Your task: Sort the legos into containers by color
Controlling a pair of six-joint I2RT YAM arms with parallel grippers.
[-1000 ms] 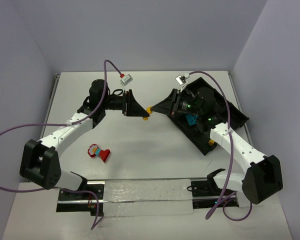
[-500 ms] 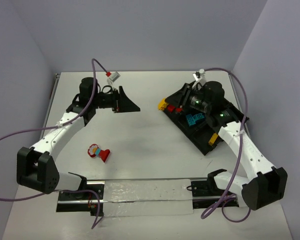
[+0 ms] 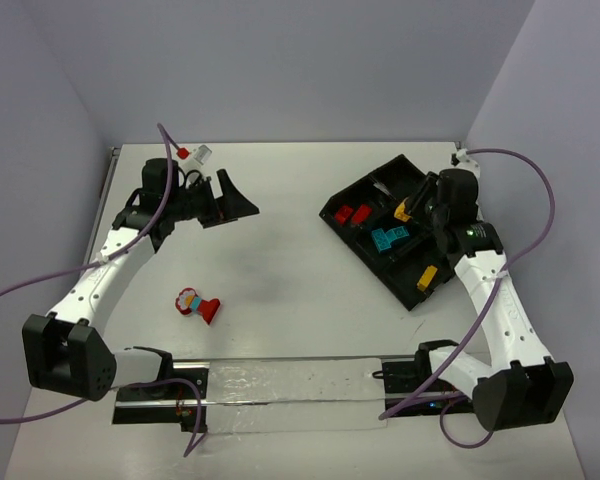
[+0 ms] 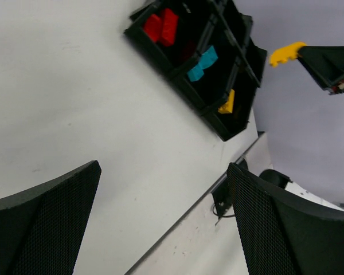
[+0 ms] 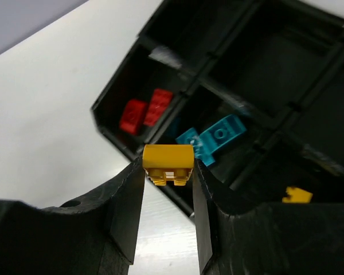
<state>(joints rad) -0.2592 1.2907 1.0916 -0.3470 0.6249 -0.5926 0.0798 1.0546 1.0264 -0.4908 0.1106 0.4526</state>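
Clamped narrow in the right gripper: one yellow brick, held above the tray, roughly over its middle; bound, by judgement, for the tray's near end compartment, already holding another yellow piece, past the cyan bricks in the tray's middle and away from the red bricks at its far-left end. To do this well: keep the clamp firm until squarely above that end compartment; go low between the tray's walls before letting go, to prevent a bounce over a divider into the cyan; avoid clipping the dividers with the fingertips. Left gripper spread wide and empty, well to the left of the tray; probably next in line, the multicoloured clump, far off the tray's left side. Seen only from the right wrist: the grip square across the brick's sides; only from above: the clump and both arms together; only from the left wrist: the held brick side-on, raised clear of the tray's walls.
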